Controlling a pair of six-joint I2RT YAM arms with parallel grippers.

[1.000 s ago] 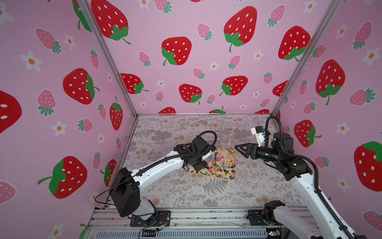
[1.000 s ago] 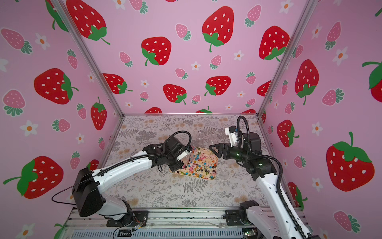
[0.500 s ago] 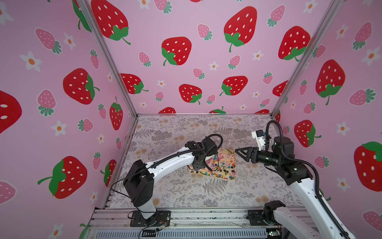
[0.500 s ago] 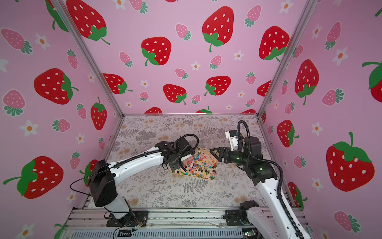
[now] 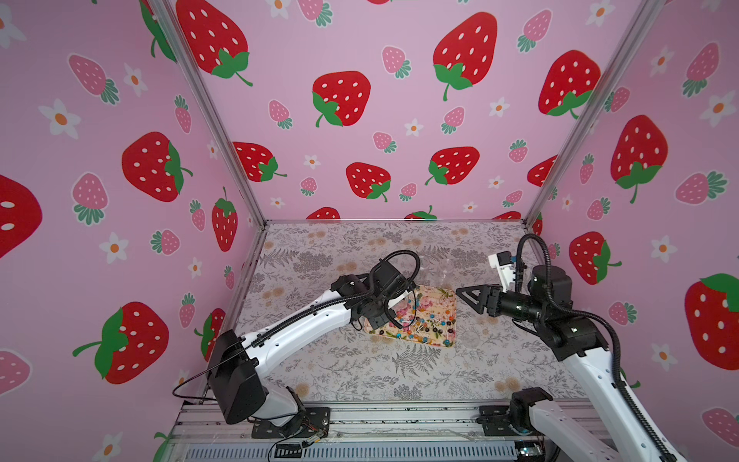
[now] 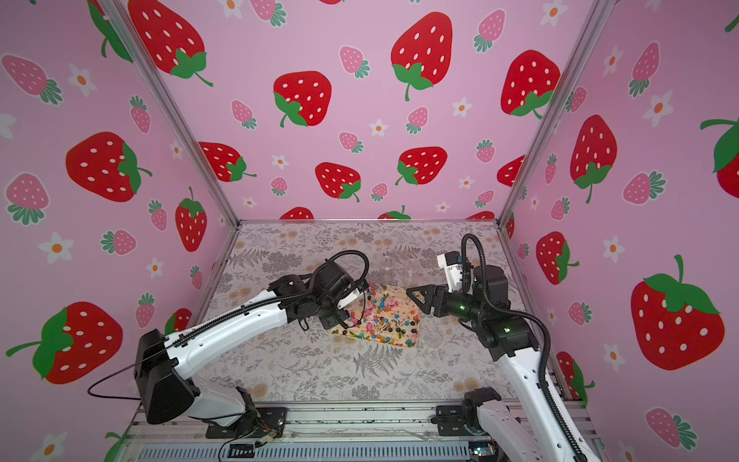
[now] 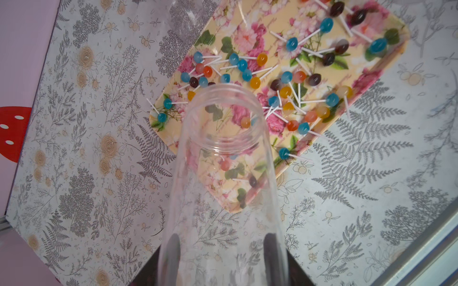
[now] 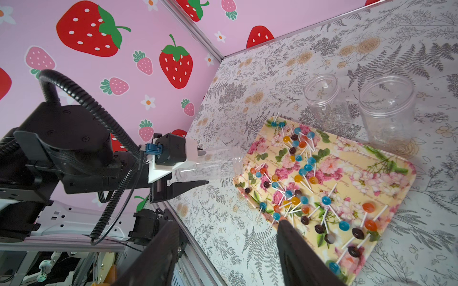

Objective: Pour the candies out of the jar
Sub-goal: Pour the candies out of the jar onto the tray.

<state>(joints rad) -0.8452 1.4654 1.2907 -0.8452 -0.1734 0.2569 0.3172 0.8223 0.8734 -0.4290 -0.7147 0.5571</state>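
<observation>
My left gripper is shut on the clear jar, gripping it near its base. The jar is tipped steeply downward, with its open mouth over the near-left end of the floral tray. Nothing shows inside it in the right wrist view. The candies, tiny lollipops on white sticks, lie scattered across the tray. My right gripper hangs open just off the tray's right side, with nothing between its fingers.
Two empty clear jars stand upright on the patterned table just behind the tray. Pink strawberry walls close in the table on three sides. A metal rail runs along the front edge.
The left arm's elbow and shoulder swung in and back out while the jar stayed tipped over the tray. The right gripper barely moved.
</observation>
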